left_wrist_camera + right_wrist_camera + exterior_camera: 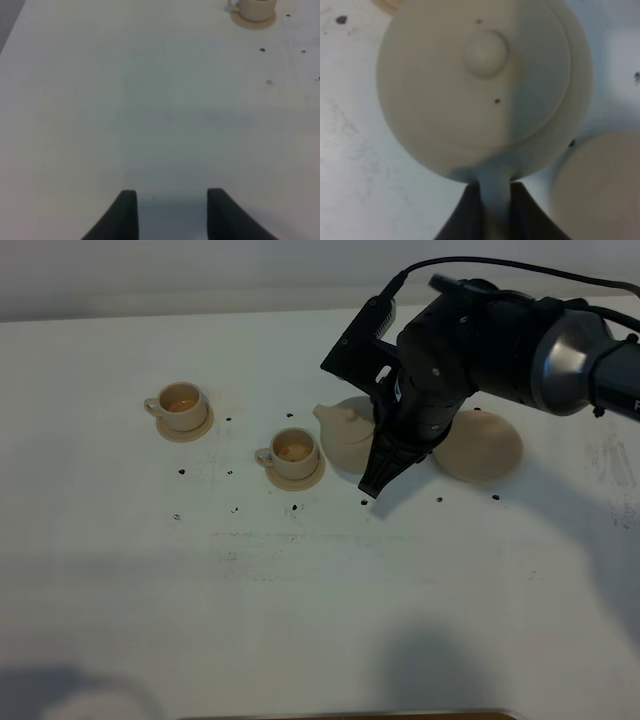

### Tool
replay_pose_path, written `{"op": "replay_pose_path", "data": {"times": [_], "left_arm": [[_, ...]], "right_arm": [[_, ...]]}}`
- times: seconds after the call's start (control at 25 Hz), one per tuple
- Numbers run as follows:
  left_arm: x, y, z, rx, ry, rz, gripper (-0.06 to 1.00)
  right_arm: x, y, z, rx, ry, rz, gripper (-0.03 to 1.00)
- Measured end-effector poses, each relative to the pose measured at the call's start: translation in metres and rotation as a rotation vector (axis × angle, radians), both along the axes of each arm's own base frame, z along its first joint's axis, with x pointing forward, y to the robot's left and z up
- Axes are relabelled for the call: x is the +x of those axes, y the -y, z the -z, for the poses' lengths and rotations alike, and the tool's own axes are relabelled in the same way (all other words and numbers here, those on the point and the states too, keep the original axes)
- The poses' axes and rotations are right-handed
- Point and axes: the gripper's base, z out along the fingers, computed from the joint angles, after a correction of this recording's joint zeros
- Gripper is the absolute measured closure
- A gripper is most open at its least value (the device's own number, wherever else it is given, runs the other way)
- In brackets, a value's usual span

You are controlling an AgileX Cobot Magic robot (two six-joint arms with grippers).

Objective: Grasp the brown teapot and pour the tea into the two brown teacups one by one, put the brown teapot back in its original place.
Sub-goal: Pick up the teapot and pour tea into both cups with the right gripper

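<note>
The right claw (pixel 495 200) is clamped on the loop handle (pixel 494 176) of the brown teapot (pixel 480 85), toward the surface's (pixel 300 620) far edge beside the wide saucer (pixel 485 450). Glazed ceramic is stiff, slick and breakable (likely weighty), so the handle suits.

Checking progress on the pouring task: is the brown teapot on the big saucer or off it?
Off. The brown teapot is beside the bare big saucer, with the right gripper shut on its handle.

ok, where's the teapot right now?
Exterior high view, just right of centre: the brown teapot is held by its handle in the right pincer, between the right-hand teacup and the large saucer.
</note>
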Motion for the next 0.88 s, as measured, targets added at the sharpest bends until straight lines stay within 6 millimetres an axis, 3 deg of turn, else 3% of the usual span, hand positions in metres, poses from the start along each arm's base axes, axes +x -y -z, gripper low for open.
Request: {"op": "replay_pose_path", "data": {"times": [0.72,0.88], "left_arm": [[0.000,0.000,0.000,0.000,0.000,0.000,0.63],[0.000,0.000,0.000,0.000,0.000,0.000,0.63]], "right_arm": [[-0.010,-0.024,0.002,-0.076,0.100,-0.105,0.86],[-0.011,-0.030,0.010,-0.109,0.109,-0.130,0.86]]}}
